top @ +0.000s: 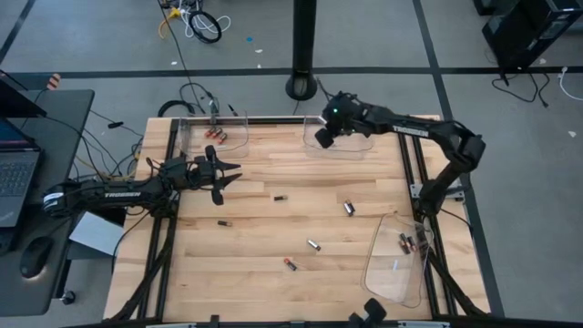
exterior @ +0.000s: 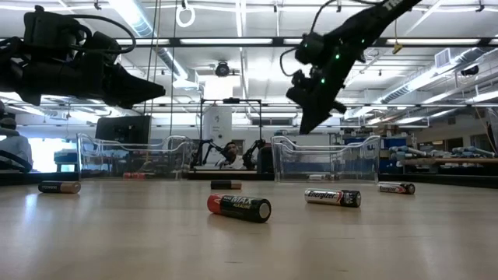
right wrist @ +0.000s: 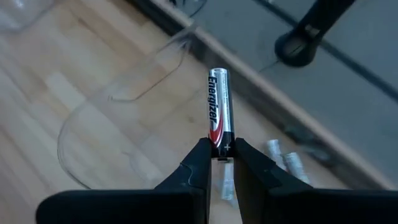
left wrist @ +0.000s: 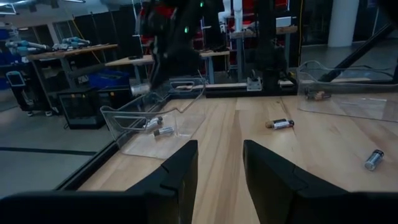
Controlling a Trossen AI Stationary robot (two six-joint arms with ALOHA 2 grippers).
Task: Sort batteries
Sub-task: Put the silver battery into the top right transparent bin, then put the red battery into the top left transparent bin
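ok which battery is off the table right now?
The silver Energizer battery, pinched by one end in the right gripper above the far clear tray. All other batteries lie on the table or in trays.

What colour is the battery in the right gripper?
Silver battery with red and black markings, shown best in the right wrist view, pinched by the right gripper.

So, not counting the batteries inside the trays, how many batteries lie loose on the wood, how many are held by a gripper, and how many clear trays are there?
Loose batteries on the bare wood: 5
Held battery, in the right gripper: 1
Clear trays: 3
Total: 9
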